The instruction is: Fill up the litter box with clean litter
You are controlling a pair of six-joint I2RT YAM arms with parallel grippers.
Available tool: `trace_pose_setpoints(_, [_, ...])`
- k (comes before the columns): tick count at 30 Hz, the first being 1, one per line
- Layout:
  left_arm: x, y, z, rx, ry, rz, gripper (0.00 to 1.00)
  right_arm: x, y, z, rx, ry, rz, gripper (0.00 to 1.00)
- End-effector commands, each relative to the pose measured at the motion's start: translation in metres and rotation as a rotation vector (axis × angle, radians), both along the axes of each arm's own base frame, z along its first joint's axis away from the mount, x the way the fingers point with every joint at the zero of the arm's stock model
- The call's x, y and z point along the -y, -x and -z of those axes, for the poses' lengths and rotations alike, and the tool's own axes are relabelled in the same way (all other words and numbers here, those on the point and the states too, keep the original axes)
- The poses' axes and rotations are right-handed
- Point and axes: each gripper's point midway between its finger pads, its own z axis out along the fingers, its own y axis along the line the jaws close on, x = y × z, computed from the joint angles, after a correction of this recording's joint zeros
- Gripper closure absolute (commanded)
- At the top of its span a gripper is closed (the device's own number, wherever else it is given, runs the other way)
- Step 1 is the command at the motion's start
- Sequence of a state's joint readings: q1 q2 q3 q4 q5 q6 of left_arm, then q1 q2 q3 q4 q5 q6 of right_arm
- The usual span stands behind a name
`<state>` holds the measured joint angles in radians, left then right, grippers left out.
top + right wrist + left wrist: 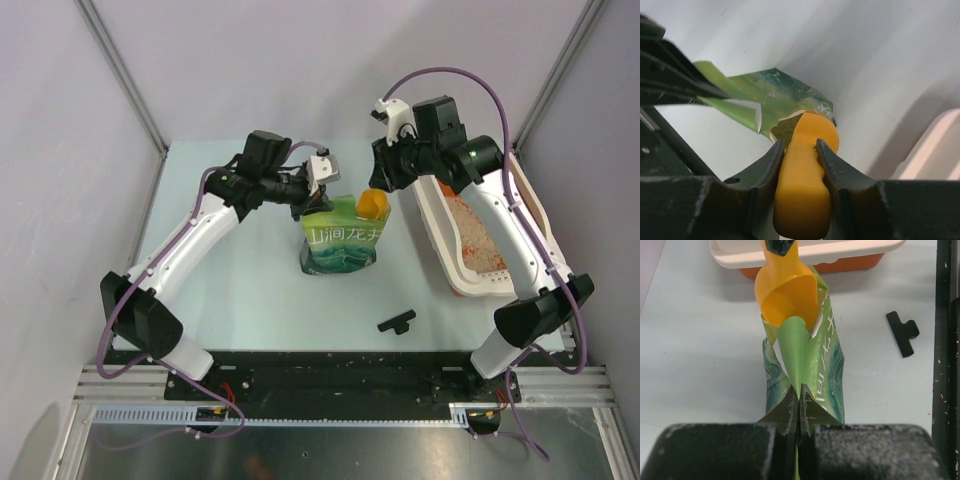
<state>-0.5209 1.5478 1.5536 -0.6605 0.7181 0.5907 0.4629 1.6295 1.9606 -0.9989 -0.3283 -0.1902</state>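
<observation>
L gripper point(798, 399) pressed tight on green bag point(826, 371) top flap, prob. to keep the mouth open & the bag upright, centre of top view. R gripper point(800, 146) pinches orange scoop point(802, 197) by its handle, bowl at bag mouth — looks empty. Litter box point(437, 232), right side, holds some clean litter point(480, 245) — orange floor shows in places.

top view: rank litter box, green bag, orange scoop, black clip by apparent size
1. litter box
2. green bag
3. orange scoop and black clip look about alike; the scoop is partly hidden inside the bag.
</observation>
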Motion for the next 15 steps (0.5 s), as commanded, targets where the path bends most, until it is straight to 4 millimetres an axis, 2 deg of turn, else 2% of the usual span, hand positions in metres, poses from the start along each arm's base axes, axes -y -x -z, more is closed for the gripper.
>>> trace_pose_setpoints(1, [0.012, 0.016, -0.045, 0.072, 0.110, 0.067, 1.00, -0.001, -0.015, -0.014, -0.019, -0.133, 0.188, 1.00])
trace_pose_setpoints(2, [0.012, 0.015, -0.045, 0.074, 0.112, 0.063, 1.00, -0.005, -0.013, -0.002, -0.068, -0.135, 0.208, 1.00])
trace_pose_setpoints(5, [0.014, 0.015, -0.047, 0.083, 0.119, 0.067, 1.00, -0.004, -0.014, 0.008, -0.066, -0.110, 0.254, 1.00])
trace_pose_setpoints(8, [0.017, 0.015, -0.049, 0.089, 0.128, 0.070, 1.00, -0.001, -0.021, 0.012, -0.024, -0.042, 0.293, 1.00])
trace_pose_setpoints(11, [0.018, 0.014, -0.047, 0.086, 0.134, 0.066, 1.00, 0.009, -0.029, 0.014, 0.027, 0.029, 0.346, 1.00])
trace_pose_setpoints(12, [0.019, 0.013, -0.047, 0.084, 0.136, 0.067, 1.00, 0.019, -0.034, 0.015, 0.062, 0.080, 0.394, 1.00])
trace_pose_setpoints(14, [0.020, 0.013, -0.043, 0.071, 0.136, 0.061, 1.00, 0.017, -0.033, 0.017, 0.101, 0.123, 0.409, 1.00])
trace_pose_setpoints(15, [0.020, 0.011, -0.040, 0.065, 0.136, 0.055, 1.00, 0.025, -0.036, 0.018, 0.127, 0.158, 0.457, 1.00])
